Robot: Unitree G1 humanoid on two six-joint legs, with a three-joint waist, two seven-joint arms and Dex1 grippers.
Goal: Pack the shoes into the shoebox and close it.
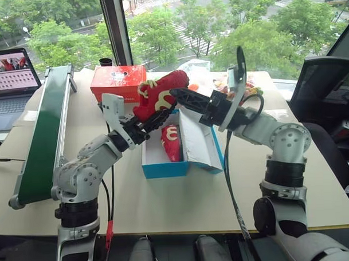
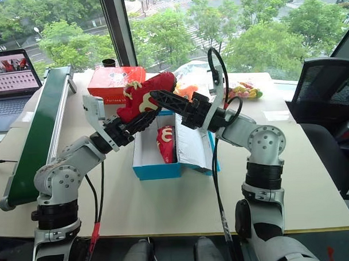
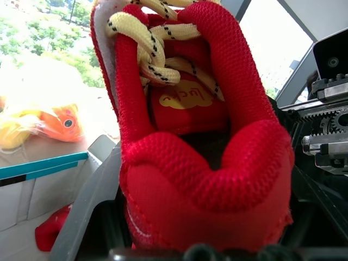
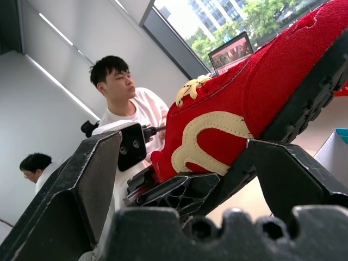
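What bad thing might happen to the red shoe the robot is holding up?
The left gripper holds the raised shoe only by its heel, so it might slip and fall beside the blue shoebox. The other shoe already lies inside, so this one may land on top and block the lid. The open right gripper sits close and might knock it.

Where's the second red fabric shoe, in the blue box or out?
In. The other red fabric shoe is held up above the open blue cardboard shoebox by the left tool; its mate lies inside.
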